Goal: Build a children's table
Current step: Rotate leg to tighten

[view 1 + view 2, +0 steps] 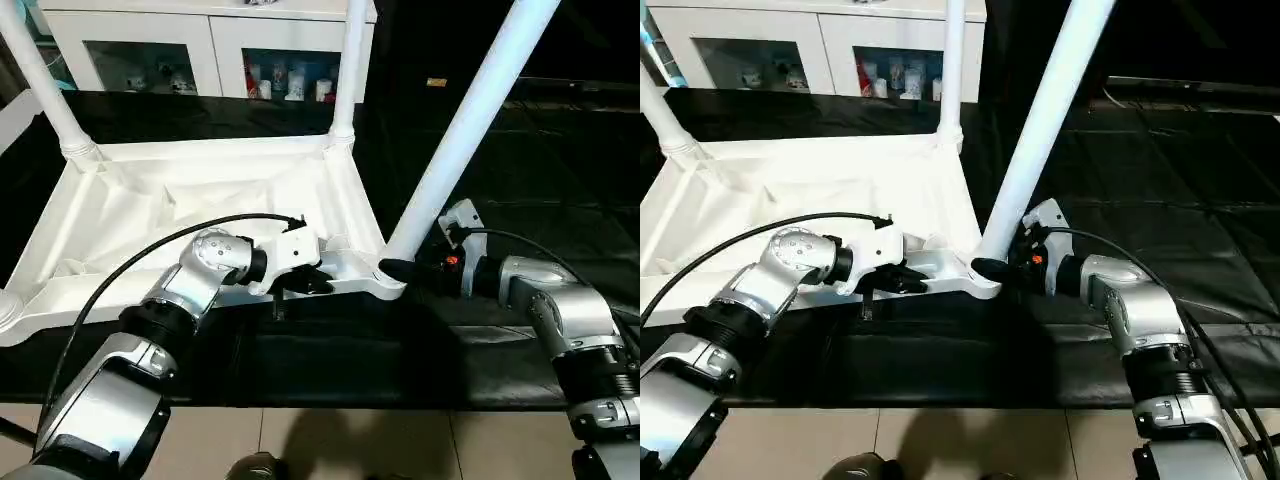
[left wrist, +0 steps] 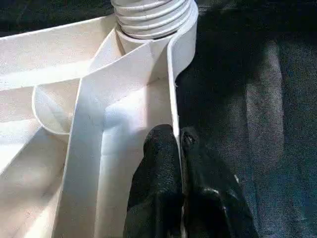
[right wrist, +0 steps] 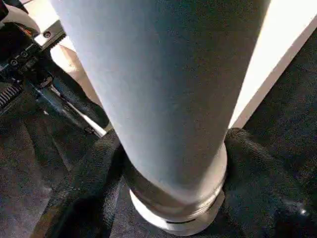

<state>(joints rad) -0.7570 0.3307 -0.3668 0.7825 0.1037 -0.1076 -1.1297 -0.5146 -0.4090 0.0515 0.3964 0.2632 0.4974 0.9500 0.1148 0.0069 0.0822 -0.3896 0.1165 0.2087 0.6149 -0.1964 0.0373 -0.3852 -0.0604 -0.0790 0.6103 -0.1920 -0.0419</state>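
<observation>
While the children's table (image 1: 190,215) lies upside down on the dark counter (image 1: 520,180), ribbed underside up, its long axis runs left to right past the left claw (image 2: 177,144), which pinches the near rim. Just beside it, the right claw (image 3: 163,163) wraps the base of a leg (image 1: 470,120), slanting up and rightward from the corner socket.

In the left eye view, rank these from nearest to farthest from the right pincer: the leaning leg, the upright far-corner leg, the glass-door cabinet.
1. Leaning leg: between the right pincer's fingers, near corner.
2. Upright leg: far corner of the tabletop.
3. Cabinet: behind the table.
</observation>
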